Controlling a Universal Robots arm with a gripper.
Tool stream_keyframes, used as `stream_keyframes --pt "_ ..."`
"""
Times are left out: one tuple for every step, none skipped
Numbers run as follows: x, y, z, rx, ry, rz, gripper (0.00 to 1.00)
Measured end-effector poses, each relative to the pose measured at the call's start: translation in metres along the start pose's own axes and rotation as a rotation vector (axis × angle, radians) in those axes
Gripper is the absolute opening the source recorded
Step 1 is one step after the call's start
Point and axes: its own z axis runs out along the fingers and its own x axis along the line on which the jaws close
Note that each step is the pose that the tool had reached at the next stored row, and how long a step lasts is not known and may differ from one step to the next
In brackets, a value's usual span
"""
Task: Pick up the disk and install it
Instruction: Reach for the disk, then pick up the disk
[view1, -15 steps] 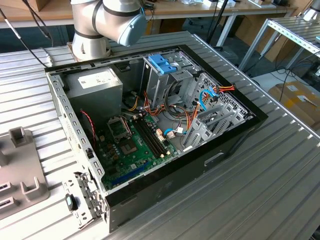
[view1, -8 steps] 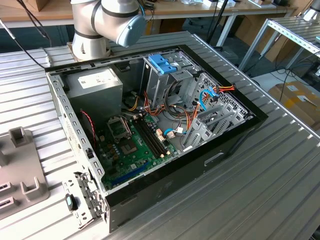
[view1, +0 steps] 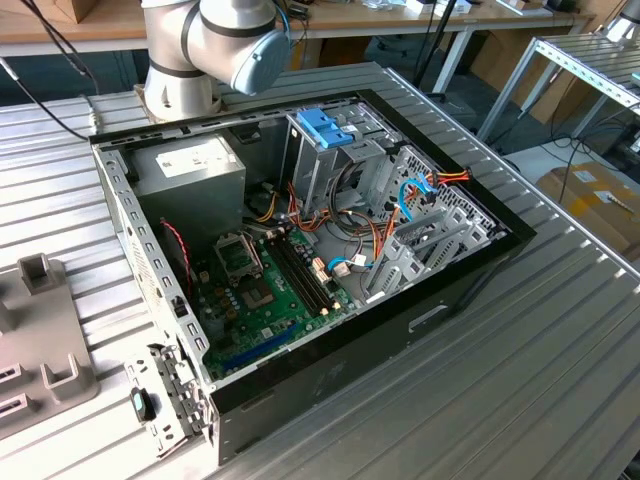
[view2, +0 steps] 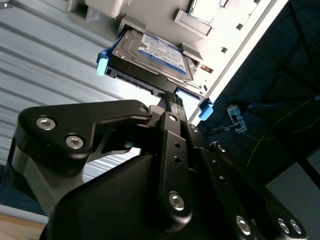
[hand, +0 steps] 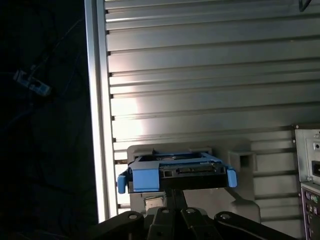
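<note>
- The disk (view2: 150, 52) (hand: 190, 172), a grey-metal hard drive with a pale label in a light-blue carrier, stands upright in a grey plastic holder (view2: 150, 15) (hand: 242, 160). It is not in the computer.
- In both wrist views the carrier's blue ends stick out past the two near corners of the drive, and the connector edge faces the camera.
- The gripper (view2: 172, 100) (hand: 175, 192) reaches the middle of that near edge. Its black fingers are drawn close together and pinch the disk's edge just beside a broad blue tab of the carrier.
- The holder sits on the ribbed aluminium table (hand: 200, 75) (view2: 45, 60) (view1: 520, 350), near the table's long edge; beyond that edge the first wrist view shows dark floor (hand: 45, 125).
- In the first wrist view the rear panel of the computer case (hand: 307, 170) stands just beside the holder.
- In the exterior view the open computer case (view1: 470, 290) lies on its side in the middle of the table, black walls around it.
- Inside are a green motherboard (view1: 265, 290), a grey power supply (view1: 190, 165) and a tall metal drive cage topped by a blue bracket (view1: 325, 127).
- Orange, red and blue cables (view1: 440, 180) run through the case on the exterior view's right.
- The arm's pale grey base joints (view1: 215, 40) rise behind the case.
- A grey fixture plate with upright blocks (view1: 35, 340) lies at the exterior view's left.
</note>
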Motion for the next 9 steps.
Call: stream_keyframes --pt "0.0003 0.0 0.0005 0.0015 0.0001 -0.005 0.11" --pt "0.0006 -0.0001 0.0006 0.0021 0.0 -0.006 0.11" --pt "0.0006 0.0 0.0006 0.0021 0.0 -0.006 0.11" --pt "0.0006 0.0 0.0006 0.0021 0.0 -0.006 0.11" --pt "0.0007 0.0 0.0007 0.0021 0.0 -0.006 0.11" --pt "0.0007 0.0 0.0007 0.0021 0.0 -0.007 0.11" --pt "0.0007 0.0 0.0007 0.0021 0.0 -0.007 0.11" --pt "0.0007 0.0 0.0007 0.0021 0.0 -0.007 0.11" --pt "0.0007 0.0 0.0007 0.0021 0.0 -0.007 0.11"
